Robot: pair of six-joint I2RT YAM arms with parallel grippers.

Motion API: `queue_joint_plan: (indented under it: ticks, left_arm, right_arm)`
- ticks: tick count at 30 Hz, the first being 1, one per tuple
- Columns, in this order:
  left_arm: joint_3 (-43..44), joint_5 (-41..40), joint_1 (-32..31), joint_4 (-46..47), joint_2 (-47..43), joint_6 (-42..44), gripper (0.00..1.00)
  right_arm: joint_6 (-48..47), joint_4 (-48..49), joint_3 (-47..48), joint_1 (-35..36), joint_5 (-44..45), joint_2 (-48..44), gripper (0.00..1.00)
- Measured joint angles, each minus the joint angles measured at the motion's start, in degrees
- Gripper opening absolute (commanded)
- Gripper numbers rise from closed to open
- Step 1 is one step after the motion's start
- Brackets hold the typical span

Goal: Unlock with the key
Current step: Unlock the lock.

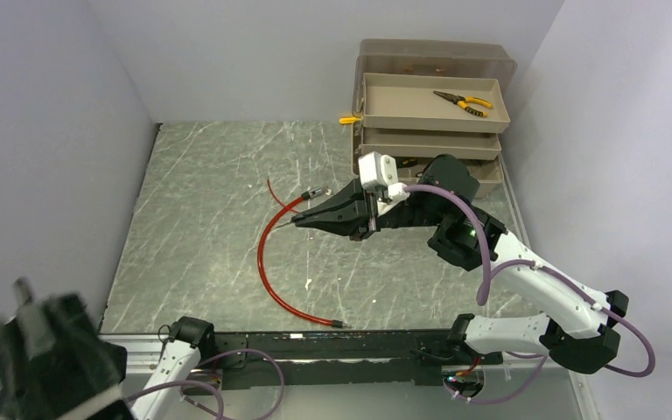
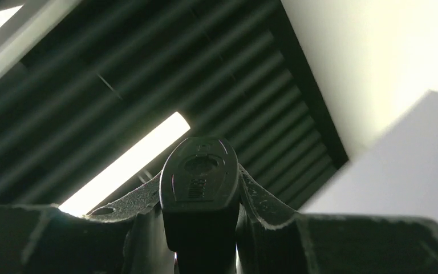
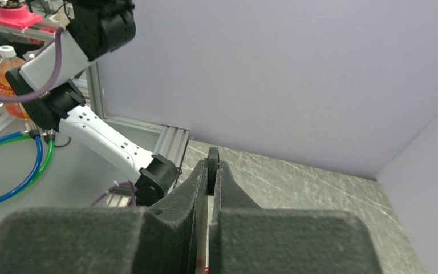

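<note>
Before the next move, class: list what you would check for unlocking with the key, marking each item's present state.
1. Right gripper pinches a thin flat piece: ok; that it is the key: cannot tell.
2. Left gripper clamps a black object: ok.
3. Keyhole in view: cannot tell.
4. Grippers brought together: not ok; left raised at the near left corner, right over the table's middle.
5. Red cable free of the right gripper's tip: cannot tell.

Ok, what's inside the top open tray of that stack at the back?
Yellow-handled pliers lie in the top tray; nothing else shows. The lower trays are mostly covered, contents unseen.
</note>
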Motion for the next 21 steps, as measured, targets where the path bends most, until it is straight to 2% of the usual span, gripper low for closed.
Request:
queue_joint_plan:
  ticks: [3, 5, 6, 9, 11, 14, 17, 21]
  left_arm:
    - [4.92, 3.43, 0.94, 9.20, 1.79, -2.10, 0.00]
    - [6.36, 4.37, 1.03, 11.34, 1.99, -0.28, 0.00]
    - [6.91, 3.78, 1.03, 9.97, 2.01, 0.35, 0.00]
    - [9.03, -2.05, 1.05, -2.43, 2.56, 0.26, 0.00]
    - [8.33, -5.77, 1.05, -5.25, 3.58, -3.48, 0.00]
    - [14.49, -8.63, 1.05, -23.39, 8.11, -8.52, 0.00]
    - [12.94, -13.57, 1.29, -22.25, 11.65, -13.88, 0.00]
    - [10.14, -12.87, 1.31, -26.05, 12.68, -17.79, 0.00]
  right_arm:
    - [-0.85, 1.20, -1.27, 0.00, -0.79, -0.81, 0.00]
    - [-1.16, 2.16, -1.60, 0.00, -1.05, -0.94, 0.00]
    - [-1.25, 2.60, -1.79, 0.00, -1.11, -0.98, 0.00]
    - [-1.27, 3.19, -1.95, 0.00, -1.57, -0.98, 0.00]
    - [-1.27, 3.19, -1.95, 0.02, -1.77, -1.14, 0.00]
    - [-1.42, 3.17, -1.97, 0.02, -2.01, -1.62, 0.00]
    - [-1.81, 3.10, -1.97, 0.02, -2.08, -2.23, 0.00]
    - [-2.45, 3.10, -1.92, 0.02, -2.36, -2.93, 0.00]
